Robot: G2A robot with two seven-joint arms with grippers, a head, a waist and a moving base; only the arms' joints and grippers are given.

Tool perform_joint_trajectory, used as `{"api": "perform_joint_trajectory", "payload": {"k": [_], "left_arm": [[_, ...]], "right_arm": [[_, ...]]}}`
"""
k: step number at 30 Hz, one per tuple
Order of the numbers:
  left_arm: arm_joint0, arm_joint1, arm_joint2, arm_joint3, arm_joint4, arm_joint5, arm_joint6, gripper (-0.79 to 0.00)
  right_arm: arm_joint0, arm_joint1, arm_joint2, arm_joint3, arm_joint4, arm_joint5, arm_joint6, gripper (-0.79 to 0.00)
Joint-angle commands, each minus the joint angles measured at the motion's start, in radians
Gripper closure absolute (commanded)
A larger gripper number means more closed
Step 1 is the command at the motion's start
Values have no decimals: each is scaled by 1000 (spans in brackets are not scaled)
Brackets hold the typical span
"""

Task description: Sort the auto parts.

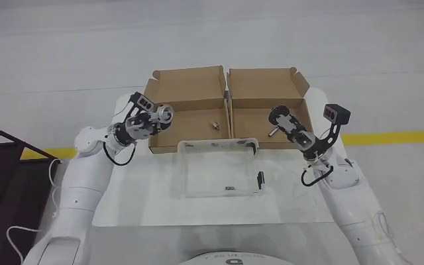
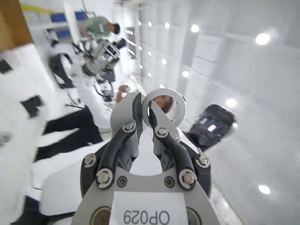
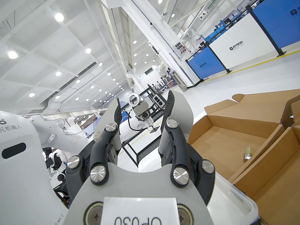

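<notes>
While left gripper (image 2: 144, 104) pinches ring (image 2: 182, 111), hole faces rightward.

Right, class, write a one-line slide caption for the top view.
Left gripper holds a ring by the left box; right gripper hangs open over the right box.

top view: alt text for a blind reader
The left jaws grip a ring above the left box; right jaws hang open above the right box. A clear tray sits nearer the robot.
</notes>
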Motion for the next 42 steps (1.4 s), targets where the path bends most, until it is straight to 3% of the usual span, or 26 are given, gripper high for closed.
{"api": "perform_joint_trajectory", "payload": {"k": [1,5,9,13,17,21,28,36,42], "left_arm": [[38,3,-30,-45,14,-49,123,0],[90,6,-60,-105,22,-88,199,0],[122,13,-83,-173,164,-159,283,0],[149,22,-102,-291,504,-225,475,0],[152,24,-63,-432,834,-111,639,0],[107,21,23,-491,1079,77,680,0],[-36,-4,203,-335,1261,277,656,0],[-181,-45,386,-173,1564,479,798,0],[-268,-85,518,-39,1654,565,673,0]], "right_arm": [[0,0,0,0,0,0,0,-382],[0,0,0,0,0,0,0,-382],[0,0,0,0,0,0,0,-382],[0,0,0,0,0,0,0,-382],[0,0,0,0,0,0,0,-382],[0,0,0,0,0,0,0,-382],[0,0,0,0,0,0,0,-382],[0,0,0,0,0,0,0,-382],[0,0,0,0,0,0,0,-382]]}}
